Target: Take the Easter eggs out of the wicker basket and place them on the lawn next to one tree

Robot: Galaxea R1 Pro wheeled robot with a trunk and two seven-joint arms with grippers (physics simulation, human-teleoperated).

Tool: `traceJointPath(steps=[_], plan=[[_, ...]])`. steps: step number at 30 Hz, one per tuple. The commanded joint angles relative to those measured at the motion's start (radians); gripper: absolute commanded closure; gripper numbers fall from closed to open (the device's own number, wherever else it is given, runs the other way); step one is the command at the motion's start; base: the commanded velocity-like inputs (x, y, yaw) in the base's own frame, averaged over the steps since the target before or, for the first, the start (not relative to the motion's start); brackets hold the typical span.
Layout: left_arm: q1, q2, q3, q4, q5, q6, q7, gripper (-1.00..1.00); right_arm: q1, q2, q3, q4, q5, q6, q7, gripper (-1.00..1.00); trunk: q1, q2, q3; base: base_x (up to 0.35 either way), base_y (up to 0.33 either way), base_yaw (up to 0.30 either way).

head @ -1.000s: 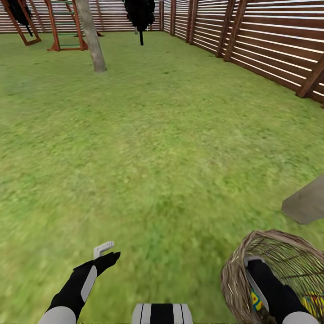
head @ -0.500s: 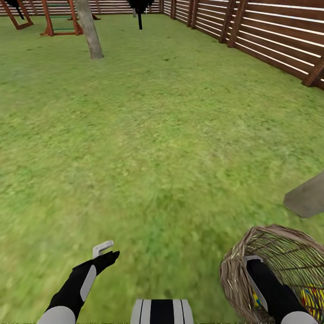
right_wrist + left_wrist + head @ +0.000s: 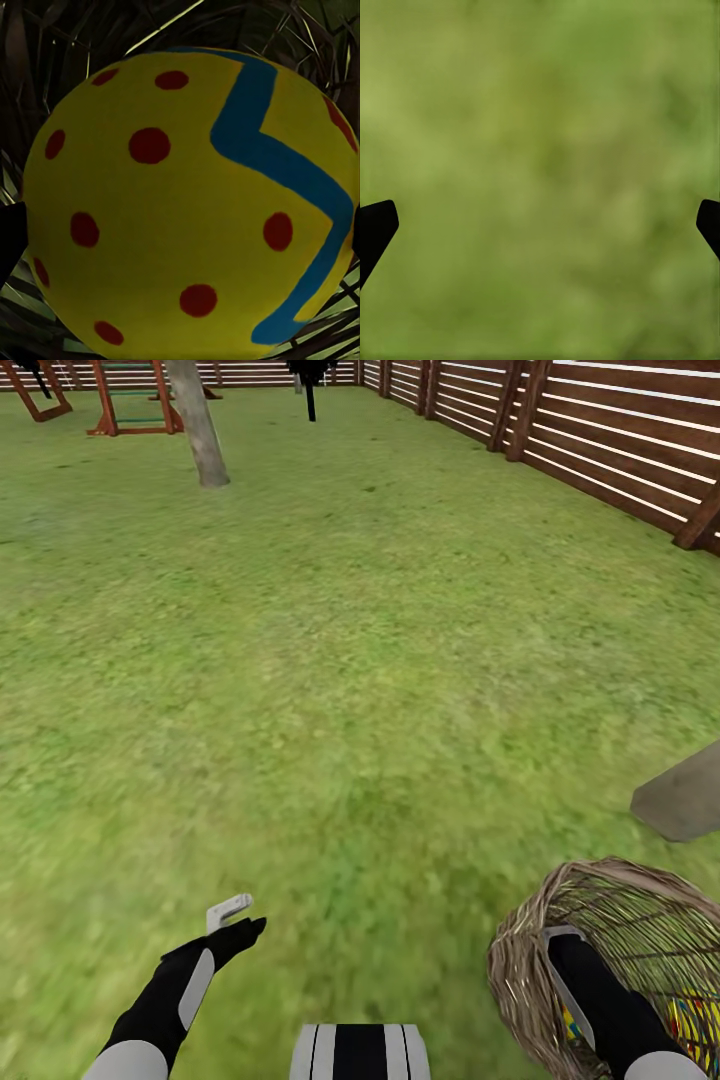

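From the head view, the right arm reaches down into the brown, loosely woven round wicker basket [image 3: 620, 960] standing on the mottled green lawn [image 3: 330, 660]. Its jaws are sunk behind the rim there, so their opening cannot be read from this angle. Scraps of yellow, blue and red show through the weave beside the arm: at least one yellow Easter egg with a blue zigzag and red dots [image 3: 572, 1024], and more colour [image 3: 695, 1020] on the arm's far side (how many eggs lie there cannot be counted). A slanting grey-tan trunk base [image 3: 685, 795] rises just beyond the basket. The left gripper [image 3: 236, 923] hangs over bare grass, well apart from the basket.

In the left wrist view, two dark fingertips [image 3: 376, 229] sit at opposite edges with blurred grass between them: the jaws stand wide and hold nothing.

In the right wrist view, one egg [image 3: 187, 202] lies straight ahead of the right gripper [image 3: 184, 229], wicker strands behind it. The dark tips sit at either flank of the egg; whether they press it cannot be told. The egg looks smooth, hard and rounded, probably light but apt to slip, so the widest middle is the place to grip, squarely across and gently.
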State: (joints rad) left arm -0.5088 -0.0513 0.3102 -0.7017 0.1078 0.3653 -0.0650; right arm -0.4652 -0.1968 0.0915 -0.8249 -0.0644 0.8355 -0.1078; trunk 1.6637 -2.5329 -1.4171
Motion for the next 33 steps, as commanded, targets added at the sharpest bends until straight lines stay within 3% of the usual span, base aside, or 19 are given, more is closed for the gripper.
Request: traceJointPath(steps=[1, 33], plan=[[0.0, -0.002, 0.006, -0.002, 0.007, 0.007, -0.004, -1.0, 0.0, -0.001, 0.005, 0.012, -0.011, 0.004, -0.009, 1.0, 0.0, 0.0, -0.001, 0.0, 0.0, 0.0], [0.0, -0.002, 0.004, 0.003, 0.006, 0.009, -0.01, -1.0, 0.001, -0.001, 0.009, 0.025, -0.009, 0.001, -0.007, 1.0, 0.0, 0.0, -0.001, 0.0, 0.0, 0.0]])
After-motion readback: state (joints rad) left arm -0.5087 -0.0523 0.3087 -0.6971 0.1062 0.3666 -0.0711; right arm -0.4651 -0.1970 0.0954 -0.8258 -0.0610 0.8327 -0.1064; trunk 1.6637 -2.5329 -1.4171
